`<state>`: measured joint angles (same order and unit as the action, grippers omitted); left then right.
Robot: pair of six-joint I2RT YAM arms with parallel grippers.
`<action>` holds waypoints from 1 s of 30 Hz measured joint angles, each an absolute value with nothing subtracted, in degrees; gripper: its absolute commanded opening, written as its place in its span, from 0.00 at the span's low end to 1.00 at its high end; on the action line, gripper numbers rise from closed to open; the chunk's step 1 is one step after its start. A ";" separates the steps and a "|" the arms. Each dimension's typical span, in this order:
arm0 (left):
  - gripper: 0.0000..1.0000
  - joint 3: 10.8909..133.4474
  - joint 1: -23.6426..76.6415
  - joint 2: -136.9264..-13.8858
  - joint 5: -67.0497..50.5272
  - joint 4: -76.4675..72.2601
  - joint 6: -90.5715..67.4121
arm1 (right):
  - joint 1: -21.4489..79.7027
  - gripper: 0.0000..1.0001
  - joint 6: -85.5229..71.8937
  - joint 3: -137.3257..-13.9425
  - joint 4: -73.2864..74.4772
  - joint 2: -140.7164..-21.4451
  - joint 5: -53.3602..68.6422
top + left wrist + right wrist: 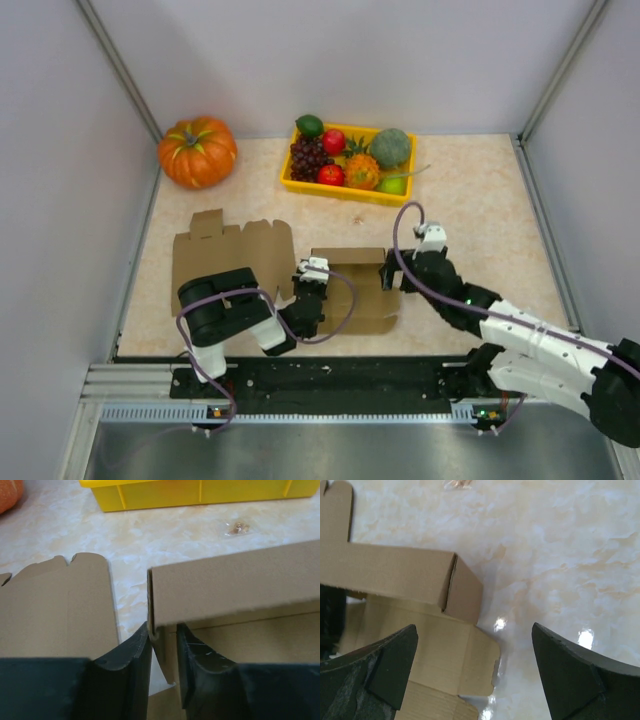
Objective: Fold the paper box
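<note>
The brown corrugated paper box (350,262) sits low in the middle of the top view on the glossy beige marbled tabletop (480,200). One long wall is raised and creased into a square corner, and a rounded flap lies flat below it. The left gripper (162,627), its matte black fingers curved, straddles the thin end edge of that upright wall with only a narrow gap; whether it pinches the board cannot be told. The right gripper (475,630) is spread wide and released, with the box's other corner just above its gap. A flat notched cardboard panel (230,255) lies to the left. A ribbed orange pumpkin (197,150) and a yellow plastic tray (340,192) of fruit sit higher up.
</note>
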<state>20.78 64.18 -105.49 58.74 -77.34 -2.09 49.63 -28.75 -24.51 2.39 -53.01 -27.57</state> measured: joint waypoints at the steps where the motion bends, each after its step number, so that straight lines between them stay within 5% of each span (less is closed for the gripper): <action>1: 0.51 20.69 64.20 -105.38 57.95 -76.99 -2.00 | 45.47 0.96 -29.85 -26.44 5.21 -52.97 -22.24; 5: 0.73 19.53 64.25 -101.41 53.69 -74.35 -3.70 | 36.75 0.99 -31.00 -32.95 11.92 -54.89 -8.45; 11: 0.78 16.60 64.25 -83.33 45.25 -61.28 -10.22 | 34.00 0.99 -28.05 -40.34 15.75 -58.11 4.51; 16: 0.83 15.99 62.85 -57.71 32.23 -36.42 -18.52 | 29.69 0.99 -24.47 -44.93 17.76 -64.29 9.69; 20: 0.82 20.47 49.56 -42.59 15.75 -15.94 -25.67 | 28.86 0.99 -21.34 -46.26 19.94 -67.81 11.84; 24: 0.80 27.49 35.38 -40.64 3.07 -1.63 -30.15 | 36.95 0.99 -13.54 -47.27 22.94 -67.40 1.06; 30: 0.82 29.58 27.99 -40.51 -0.75 8.32 -35.92 | 56.62 0.97 0.67 -52.27 23.46 -71.02 -19.35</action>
